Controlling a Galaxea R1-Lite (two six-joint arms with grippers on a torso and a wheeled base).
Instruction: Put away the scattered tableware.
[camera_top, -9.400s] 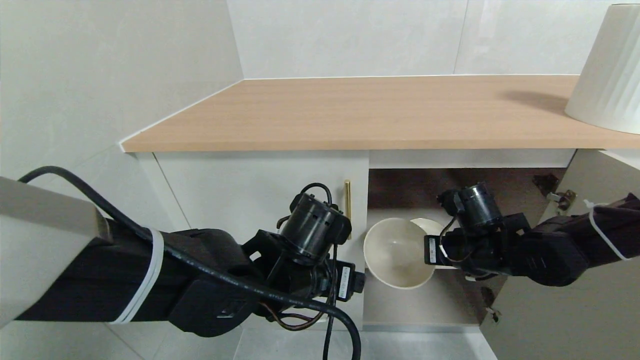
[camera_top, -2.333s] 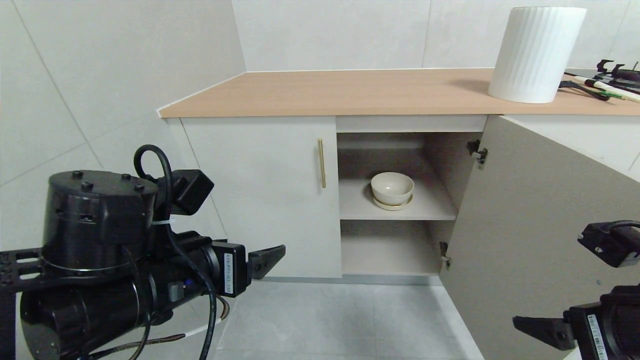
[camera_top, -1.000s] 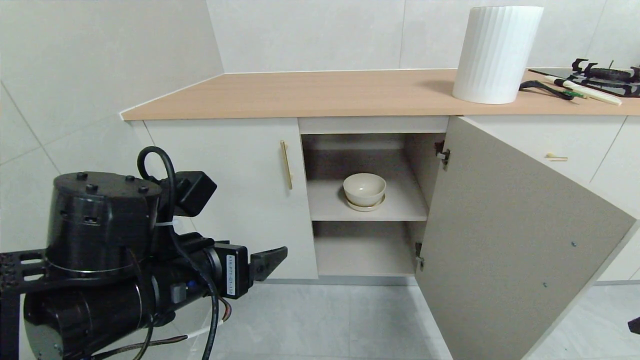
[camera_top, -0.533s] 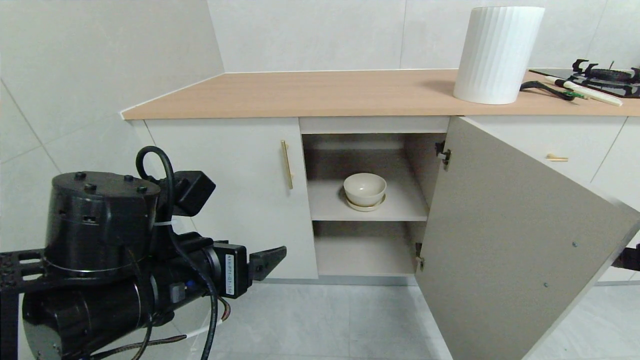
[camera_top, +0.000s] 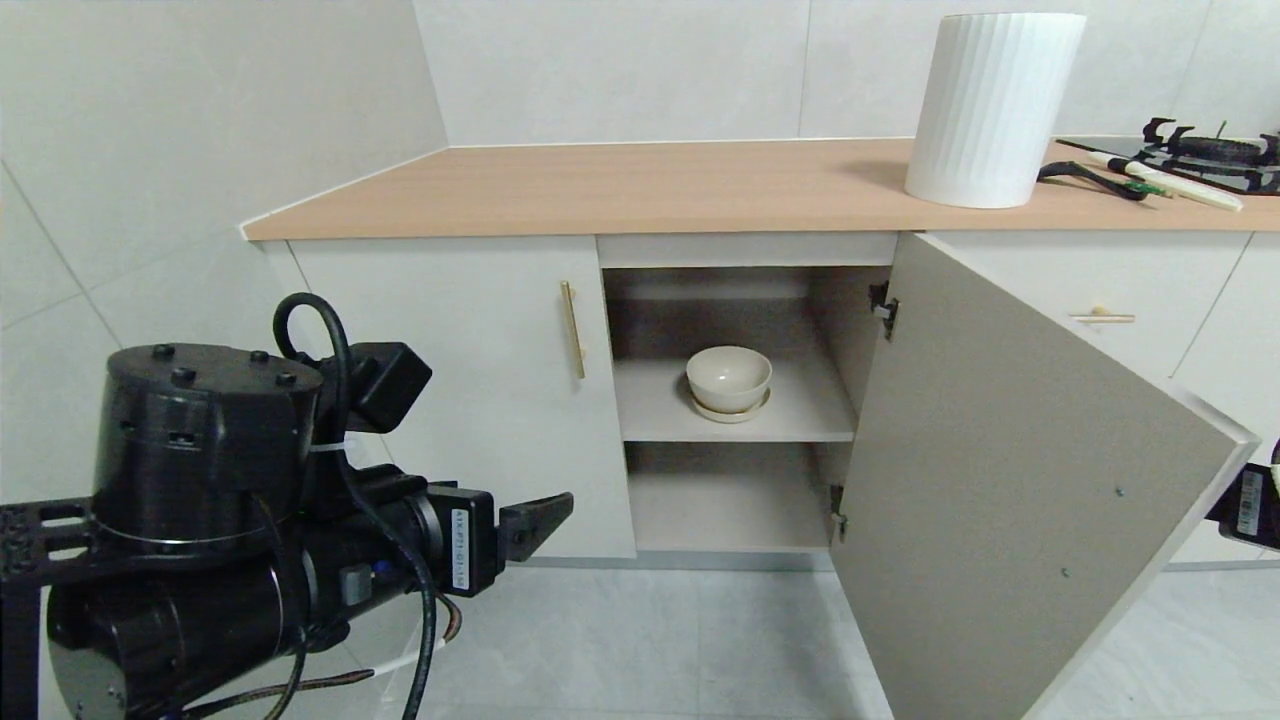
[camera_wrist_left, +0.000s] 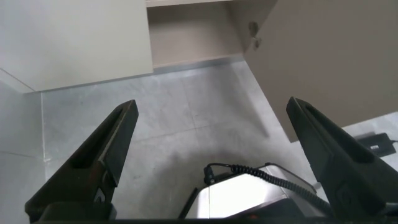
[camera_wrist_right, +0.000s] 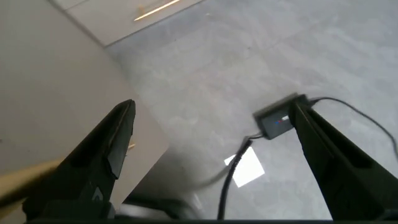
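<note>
A cream bowl (camera_top: 729, 374) sits upright on a small cream plate (camera_top: 731, 411) on the middle shelf (camera_top: 800, 410) of the open cabinet. My left gripper (camera_top: 537, 520) hangs low at the left, well short of the cabinet; in the left wrist view the left gripper (camera_wrist_left: 211, 158) is open, with floor between its fingers. My right gripper (camera_wrist_right: 211, 155) is open and empty beside the outer face of the cabinet door (camera_wrist_right: 50, 87). Part of it shows past the door's free edge (camera_top: 1245, 500).
The right-hand cabinet door (camera_top: 1000, 470) stands swung out over the floor. The left door (camera_top: 450, 380) is closed. A white ribbed cylinder (camera_top: 990, 110) and utensils (camera_top: 1150, 175) rest on the wooden counter (camera_top: 650, 185). A black box with a cable (camera_wrist_right: 280, 120) lies on the floor.
The bowl, earlier held in my right gripper at the cabinet, now rests on the plate. The view has pulled back. My right gripper has come up behind the door's edge, and the door swung in slightly.
</note>
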